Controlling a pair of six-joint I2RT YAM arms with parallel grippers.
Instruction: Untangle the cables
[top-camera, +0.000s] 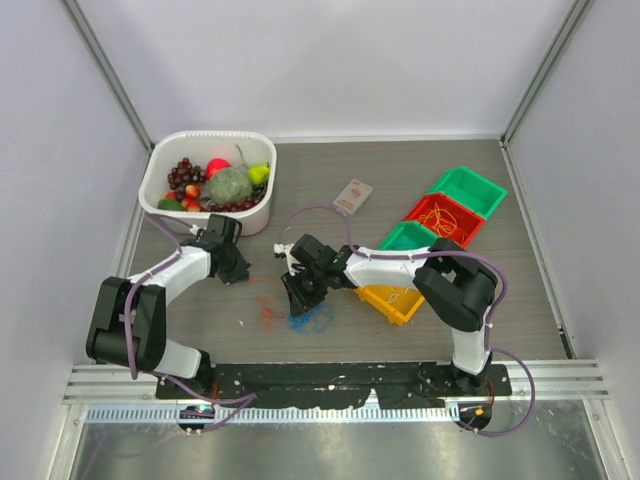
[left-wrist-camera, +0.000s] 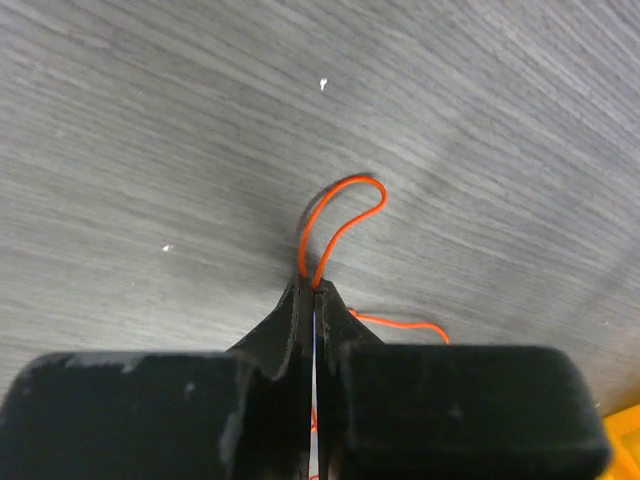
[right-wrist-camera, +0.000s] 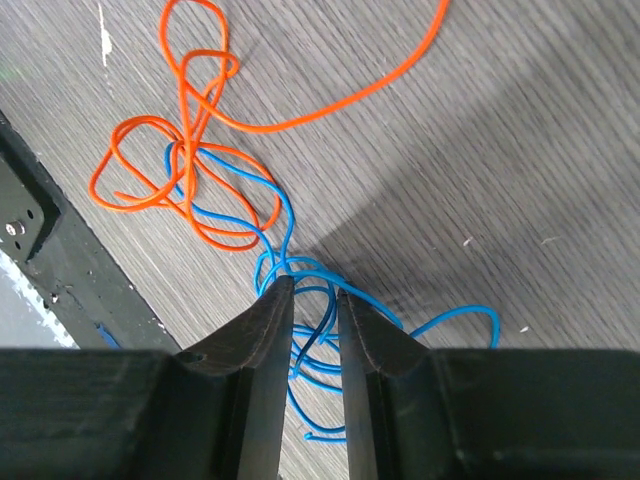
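Observation:
A thin orange cable (top-camera: 267, 308) and a blue cable (top-camera: 313, 320) lie tangled on the wooden table in front of the arms. In the right wrist view the orange cable (right-wrist-camera: 200, 120) loops over the blue one (right-wrist-camera: 450, 318) at the upper left. My right gripper (right-wrist-camera: 314, 290) is open by a narrow gap, its jaws straddling strands of the blue tangle. It also shows in the top view (top-camera: 297, 292). My left gripper (left-wrist-camera: 314, 285) is shut on the orange cable, with a small loop (left-wrist-camera: 340, 215) sticking out past the tips. In the top view it (top-camera: 236, 268) sits left of the tangle.
A white basin (top-camera: 160, 170) of toy fruit stands at the back left. Green (top-camera: 470, 190), red (top-camera: 428, 208), green (top-camera: 405, 238) and yellow (top-camera: 385, 303) bins run diagonally on the right, some holding thin wires. A small card (top-camera: 352, 195) lies mid-table. A black base plate (top-camera: 330, 378) borders the near edge.

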